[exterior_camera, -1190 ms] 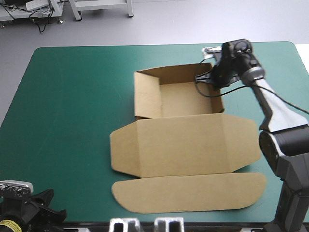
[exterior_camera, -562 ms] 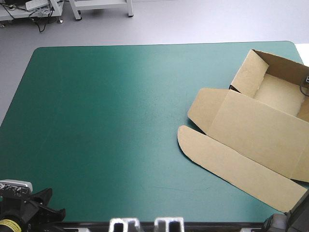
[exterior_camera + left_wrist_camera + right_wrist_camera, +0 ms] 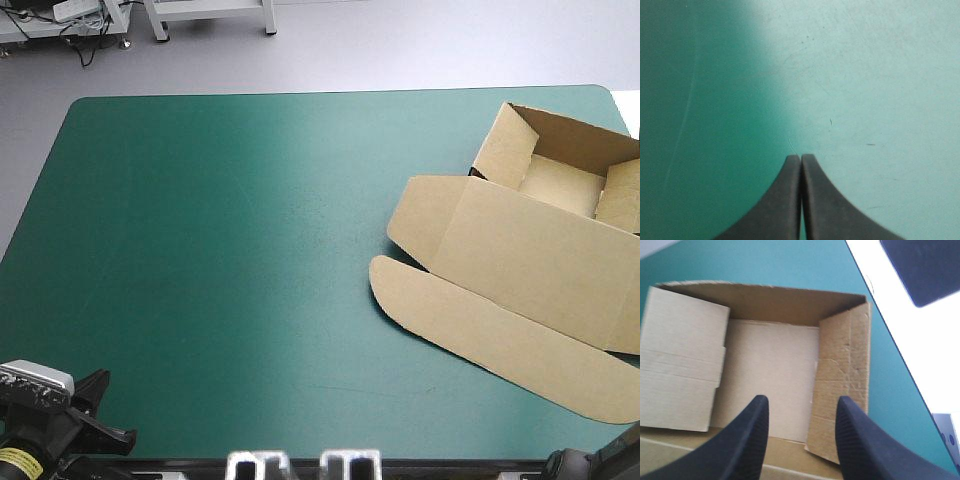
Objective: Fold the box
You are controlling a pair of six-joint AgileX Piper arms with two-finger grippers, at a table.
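step judged: right arm withdrawing from box | brown cardboard box (image 3: 520, 250) at 2 o'clock | right gripper (image 3: 802, 400) parted, left gripper (image 3: 801, 157) closed | next: right gripper to close

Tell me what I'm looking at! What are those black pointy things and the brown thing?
It's a robot with two arms at a teal-green table. One picture looks down from above; two come from cameras on its wrists. The brown thing is a box: an open tray, lid lying flat, near the table's far right corner. The black things are fingers. The left end effector is shut over bare cover; the right end effector is open above the tray. Nothing is held.
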